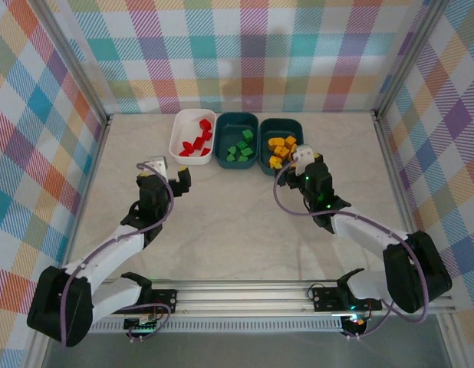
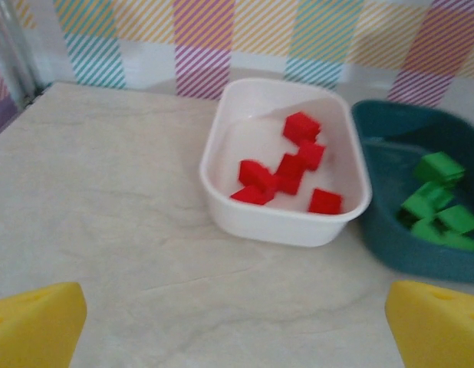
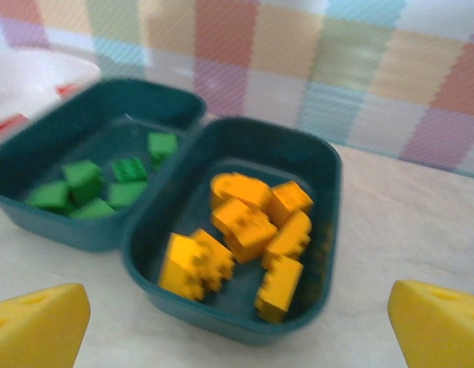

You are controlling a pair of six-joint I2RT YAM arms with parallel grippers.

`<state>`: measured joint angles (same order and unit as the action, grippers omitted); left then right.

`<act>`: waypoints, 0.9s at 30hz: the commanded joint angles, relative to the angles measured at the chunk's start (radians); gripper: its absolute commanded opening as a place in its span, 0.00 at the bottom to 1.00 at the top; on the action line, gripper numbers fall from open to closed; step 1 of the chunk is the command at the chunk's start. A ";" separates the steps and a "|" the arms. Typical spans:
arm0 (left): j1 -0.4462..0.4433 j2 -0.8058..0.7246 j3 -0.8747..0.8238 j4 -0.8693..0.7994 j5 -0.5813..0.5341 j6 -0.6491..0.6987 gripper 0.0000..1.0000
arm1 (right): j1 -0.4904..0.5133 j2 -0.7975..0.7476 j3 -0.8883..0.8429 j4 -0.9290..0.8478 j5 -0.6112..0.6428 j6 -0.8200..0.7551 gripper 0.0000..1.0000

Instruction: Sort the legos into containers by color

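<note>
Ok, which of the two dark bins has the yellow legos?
The right-hand teal bin at the row's end holds the yellow legos; the middle teal bin holds green ones.

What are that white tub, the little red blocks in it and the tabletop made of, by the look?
White bin: probably plastic, smooth with a soft sheen and a thin rounded moulded rim.
Red legos: hard plastic, it seems, even bright colour, crisp edges.
Table: pale with marble-like veins; stone or printed laminate, the pictures cannot settle.
</note>
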<state>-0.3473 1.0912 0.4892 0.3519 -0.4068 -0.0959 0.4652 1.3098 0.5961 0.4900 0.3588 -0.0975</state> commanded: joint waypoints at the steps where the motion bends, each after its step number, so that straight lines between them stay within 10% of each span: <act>1: 0.060 0.042 -0.075 0.190 -0.030 0.078 1.00 | -0.039 0.051 -0.058 0.186 0.108 -0.073 1.00; 13: 0.256 0.325 -0.054 0.307 0.188 0.088 1.00 | -0.203 0.059 -0.103 0.198 -0.025 -0.081 1.00; 27: 0.266 0.464 -0.052 0.415 0.296 0.129 1.00 | -0.272 0.048 -0.252 0.345 -0.126 -0.043 1.00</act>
<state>-0.0948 1.5322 0.4484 0.6849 -0.1902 -0.0006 0.2348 1.3170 0.3546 0.7158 0.2516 -0.1791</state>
